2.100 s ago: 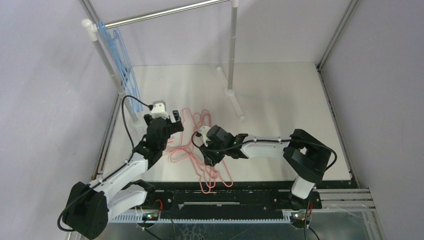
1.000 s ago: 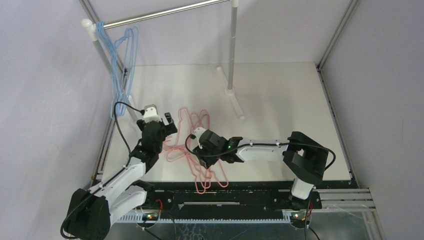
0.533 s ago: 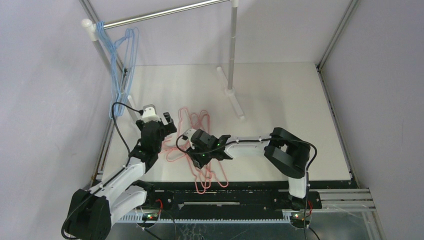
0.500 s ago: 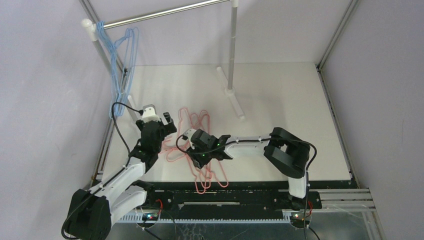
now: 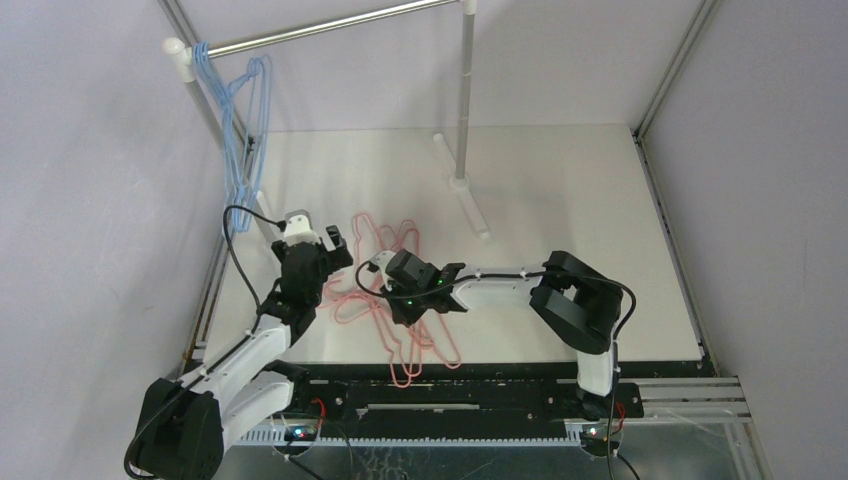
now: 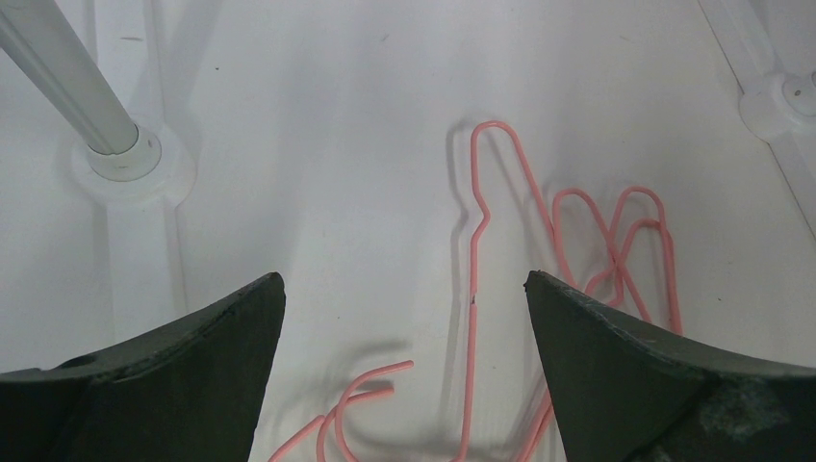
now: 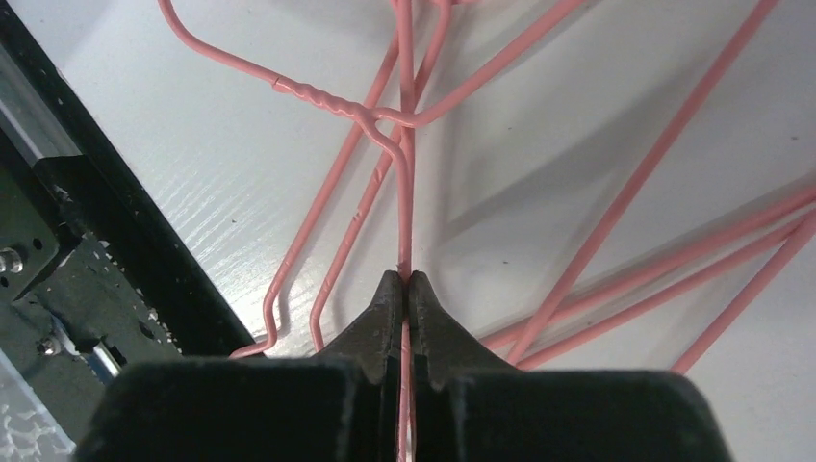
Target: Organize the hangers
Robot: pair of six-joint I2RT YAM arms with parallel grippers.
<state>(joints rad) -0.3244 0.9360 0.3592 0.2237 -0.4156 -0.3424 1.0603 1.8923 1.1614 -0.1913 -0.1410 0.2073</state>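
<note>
Several pink-red wire hangers (image 5: 400, 330) lie tangled on the white table between the two arms. Light blue hangers (image 5: 243, 130) hang from the left end of the silver rail (image 5: 330, 25). My right gripper (image 7: 405, 279) points down into the pink pile and is shut on one thin pink wire (image 7: 405, 192), just below a twisted neck; in the top view it (image 5: 398, 296) sits over the middle of the pile. My left gripper (image 6: 402, 279) is open and holds nothing. It hovers over the pile's left edge, with a pink hook (image 6: 478, 241) on the table beneath it.
The rack's left white post meets the table at a round foot (image 6: 125, 159) close to my left gripper. The right post (image 5: 464, 100) and its foot bar (image 5: 470, 205) stand behind the pile. The black front edge of the table (image 7: 106, 212) is near my right gripper.
My right gripper slid left over the pink pile and shut on one pink wire. The left arm drew back slightly from the rail earlier and has held still since, open.
</note>
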